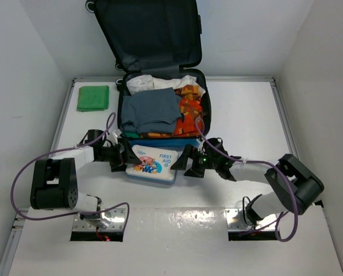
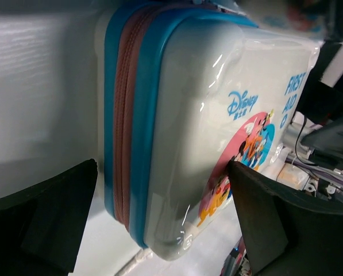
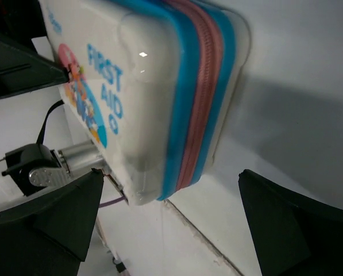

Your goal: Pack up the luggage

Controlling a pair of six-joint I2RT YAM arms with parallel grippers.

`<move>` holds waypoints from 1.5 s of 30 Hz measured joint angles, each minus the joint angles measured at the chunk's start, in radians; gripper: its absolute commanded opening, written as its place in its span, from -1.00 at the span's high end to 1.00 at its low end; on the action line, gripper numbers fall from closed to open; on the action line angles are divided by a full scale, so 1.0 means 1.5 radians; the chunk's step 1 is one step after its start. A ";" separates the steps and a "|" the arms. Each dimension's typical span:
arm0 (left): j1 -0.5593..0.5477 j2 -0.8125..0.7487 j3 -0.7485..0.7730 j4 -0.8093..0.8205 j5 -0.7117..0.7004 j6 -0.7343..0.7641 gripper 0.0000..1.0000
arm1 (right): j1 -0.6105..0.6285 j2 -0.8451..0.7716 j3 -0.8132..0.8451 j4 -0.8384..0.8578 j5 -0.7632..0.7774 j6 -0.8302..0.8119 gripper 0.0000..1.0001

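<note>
The luggage (image 1: 151, 34) lies open at the back, lid up with dark lining, its blue shell packed with a grey-blue garment (image 1: 151, 109), white cloth (image 1: 154, 83) and orange patterned cloth (image 1: 189, 112). A white first-aid box (image 1: 154, 163) with blue edge and pink zipper lies just in front of it. My left gripper (image 1: 122, 156) is open at the box's left end; the left wrist view shows the box (image 2: 194, 115) between the fingers (image 2: 50, 218). My right gripper (image 1: 185, 161) is open at its right end, with the box (image 3: 154, 86) just beyond the fingers (image 3: 297, 224).
A folded green cloth (image 1: 93, 98) lies on the white table at the back left. White walls enclose the table on the left, right and back. Purple cables loop from both arms near the box.
</note>
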State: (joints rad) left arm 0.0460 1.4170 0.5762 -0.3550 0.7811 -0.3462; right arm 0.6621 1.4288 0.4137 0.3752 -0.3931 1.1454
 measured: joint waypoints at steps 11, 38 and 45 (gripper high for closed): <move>-0.014 0.019 -0.026 0.093 0.019 -0.036 -1.00 | -0.007 0.157 0.060 0.065 -0.031 0.059 -0.99; -0.187 -0.222 -0.058 0.018 -0.126 -0.086 0.81 | 0.041 0.030 0.078 -0.081 0.006 -0.109 0.71; -0.237 -0.255 -0.005 -0.034 -0.175 -0.084 0.94 | 0.040 -0.028 0.081 -0.122 0.018 -0.139 0.78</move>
State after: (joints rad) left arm -0.3099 1.0340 0.5682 -0.4053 0.5179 -0.4717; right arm 0.7223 1.3861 0.5358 0.1917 -0.3660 0.9375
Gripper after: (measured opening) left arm 0.802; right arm 0.753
